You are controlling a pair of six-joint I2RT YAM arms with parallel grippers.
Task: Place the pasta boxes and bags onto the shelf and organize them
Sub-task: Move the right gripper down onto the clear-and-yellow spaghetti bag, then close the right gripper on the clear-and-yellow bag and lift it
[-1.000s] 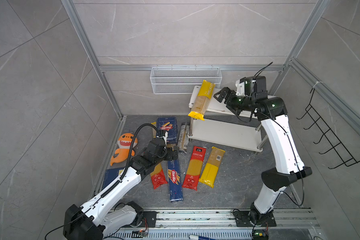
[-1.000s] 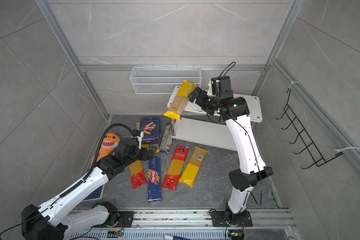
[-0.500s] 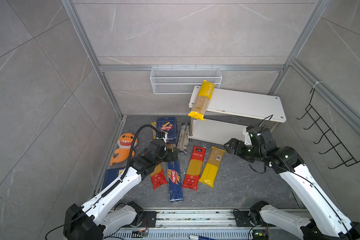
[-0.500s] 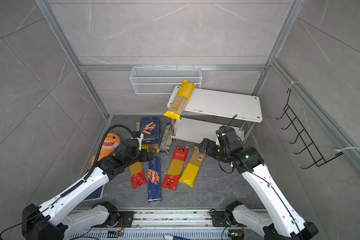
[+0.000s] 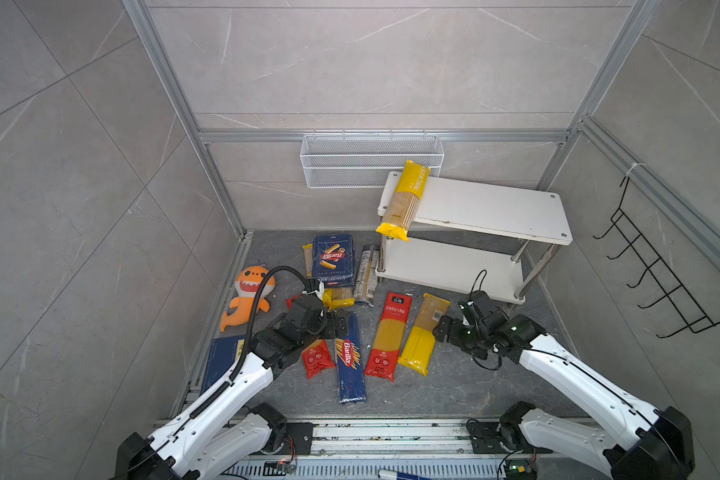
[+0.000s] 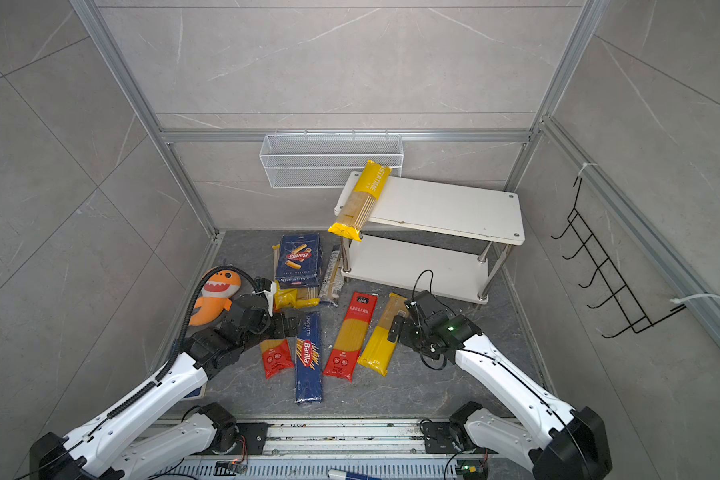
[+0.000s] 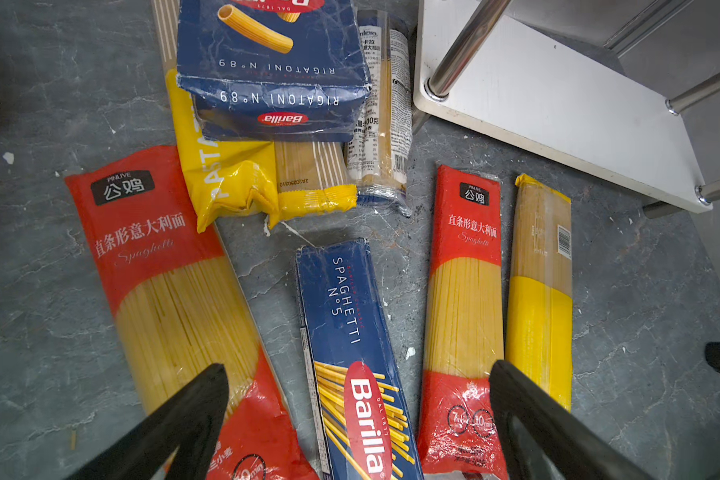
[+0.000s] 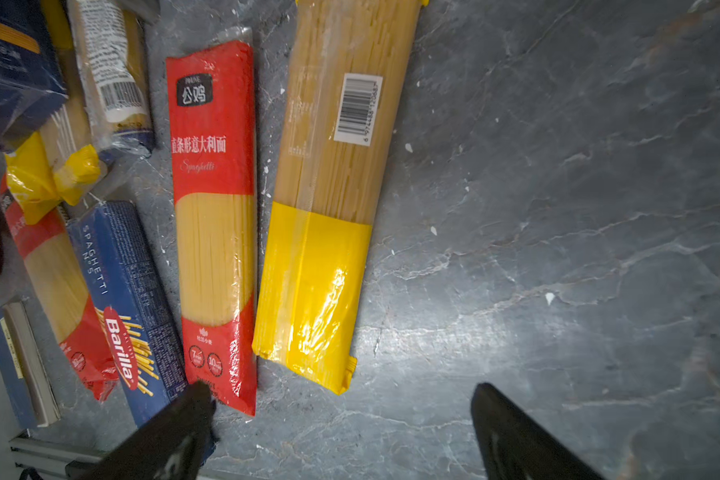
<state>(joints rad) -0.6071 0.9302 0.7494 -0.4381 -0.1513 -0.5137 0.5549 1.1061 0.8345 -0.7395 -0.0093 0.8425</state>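
Both grippers gape wide and empty, left gripper (image 7: pixel 358 368) over the long Barilla box (image 5: pixel 350 361), right gripper (image 8: pixel 341 388) beside a yellow-ended bag (image 5: pixel 422 336). One spaghetti bag (image 5: pixel 406 199) lies across the shelf (image 5: pixel 495 208).

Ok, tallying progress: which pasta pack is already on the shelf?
The yellow-ended spaghetti bag, lying across the top board of the shelf, one end overhanging; every other pack lies on the floor.

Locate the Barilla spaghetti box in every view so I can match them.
Top view: Barilla spaghetti box lies mid-floor.
Top view: box mid-floor too.
Left wrist: box between two red-ended bags.
Right wrist: box between those bags.
Landmark: the red-ended spaghetti bag beside the yellow-ended bag.
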